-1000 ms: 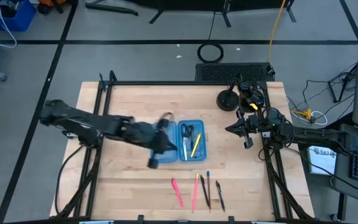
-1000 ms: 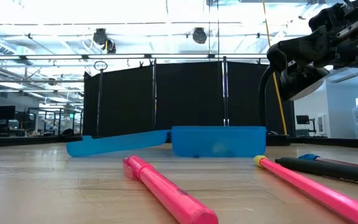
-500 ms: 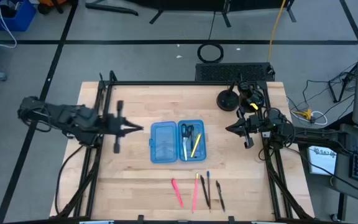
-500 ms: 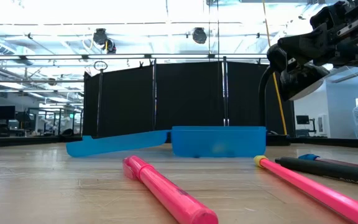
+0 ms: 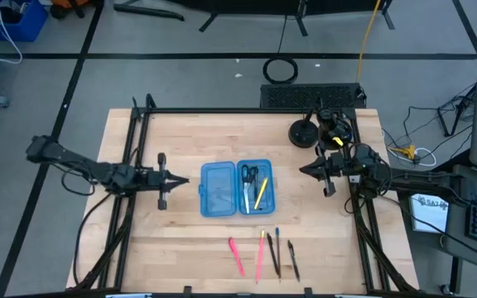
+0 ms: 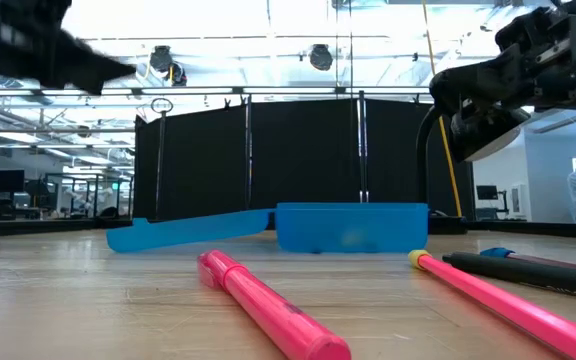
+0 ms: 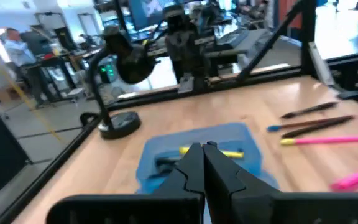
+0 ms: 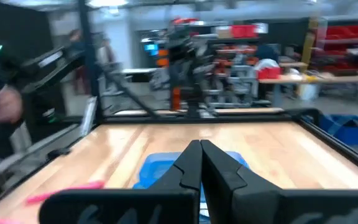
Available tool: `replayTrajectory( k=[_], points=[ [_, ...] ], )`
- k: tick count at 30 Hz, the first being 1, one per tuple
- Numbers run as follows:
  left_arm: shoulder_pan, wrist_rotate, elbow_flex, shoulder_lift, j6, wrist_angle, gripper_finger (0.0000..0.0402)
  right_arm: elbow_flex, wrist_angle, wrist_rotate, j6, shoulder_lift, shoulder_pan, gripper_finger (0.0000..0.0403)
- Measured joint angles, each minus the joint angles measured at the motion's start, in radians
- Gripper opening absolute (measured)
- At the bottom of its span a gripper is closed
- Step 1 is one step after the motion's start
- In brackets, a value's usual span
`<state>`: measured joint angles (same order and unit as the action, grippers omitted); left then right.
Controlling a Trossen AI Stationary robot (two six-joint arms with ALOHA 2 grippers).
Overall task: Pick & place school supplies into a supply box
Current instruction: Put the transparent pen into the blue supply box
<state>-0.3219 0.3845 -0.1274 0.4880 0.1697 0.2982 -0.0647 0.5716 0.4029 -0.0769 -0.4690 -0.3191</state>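
Left tool (image 5: pixel 163 178), clenched and empty, has pulled back from over the supply box (image 5: pixel 236 188) to mid-left of the frame. That box sits open at bench (image 5: pixel 180 141) centre holding scissors (image 5: pixel 248 175) and a yellow pencil (image 5: pixel 261 194); 5 pens (image 5: pixel 263 255) remain outside. Right tool (image 5: pixel 305 170) waits clenched at right.

the supply box (image 8: pixel 166 167) sits half hidden behind the right gripper's fingers (image 8: pixel 191 165). room behind blurred. low view cuts off the pink pen (image 6: pixel 513 310).
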Motion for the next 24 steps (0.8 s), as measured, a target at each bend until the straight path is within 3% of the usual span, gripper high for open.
replayTrajectory(
  k=[5, 9, 16, 20, 24],
  points=[
    [0.032, -0.001, 0.112, -0.075, -0.082, 0.002, 0.0001, -0.018, -0.008, -0.159, -0.012, -0.012, 0.012, 0.0],
    [0.04, -0.021, 0.117, -0.104, -0.09, -0.101, 0.0001, -0.146, -0.116, -0.255, 0.013, -0.038, 0.064, 0.0],
    [0.053, -0.019, 0.117, -0.108, -0.042, -0.043, 0.0011, -0.629, -0.727, -0.573, 0.023, -0.202, 0.259, 0.0],
    [0.053, -0.018, 0.117, -0.108, -0.034, -0.033, 0.002, -0.913, -1.133, -0.677, -0.114, -0.379, 0.405, 0.0],
    [0.053, -0.018, 0.117, -0.108, 0.024, -0.018, 0.0022, -1.124, -1.361, -0.741, -0.313, -0.58, 0.564, 0.0]
  ],
)
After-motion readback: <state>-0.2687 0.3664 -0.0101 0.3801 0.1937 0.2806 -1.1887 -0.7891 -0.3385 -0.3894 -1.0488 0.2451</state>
